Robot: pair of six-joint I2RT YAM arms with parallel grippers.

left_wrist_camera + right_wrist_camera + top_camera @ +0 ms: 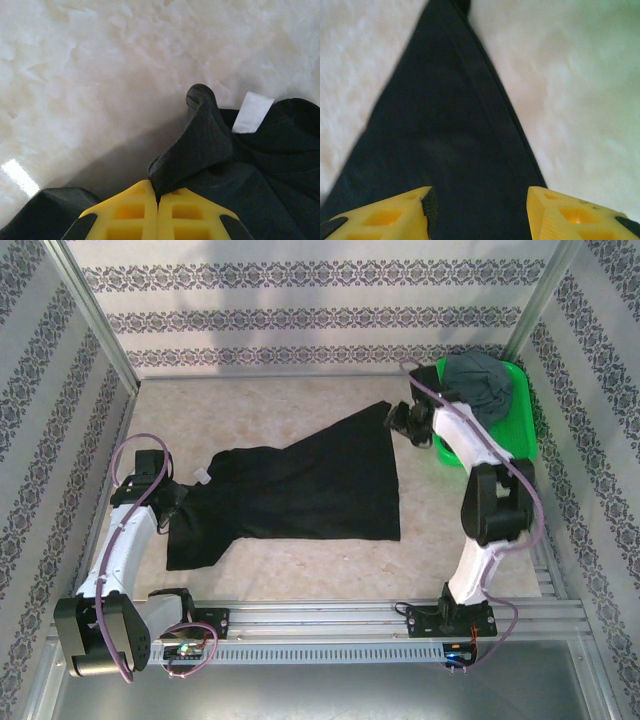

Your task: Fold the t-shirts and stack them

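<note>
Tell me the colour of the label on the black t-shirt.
White; the label shows best in the left wrist view.

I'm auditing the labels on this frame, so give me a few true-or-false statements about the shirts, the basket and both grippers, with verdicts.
1. The left gripper is shut on a raised fold of the black t-shirt. True.
2. The right gripper is clamped on the black t-shirt. False: its fingers stand wide apart, open, with the cloth beneath them.
3. The grey t-shirt lies bunched in the green basket. True.
4. The grey t-shirt is stacked on the black one. False: they are apart, and the black one lies spread on the table.
5. A white label shows on the black t-shirt near the left gripper. True.
</note>
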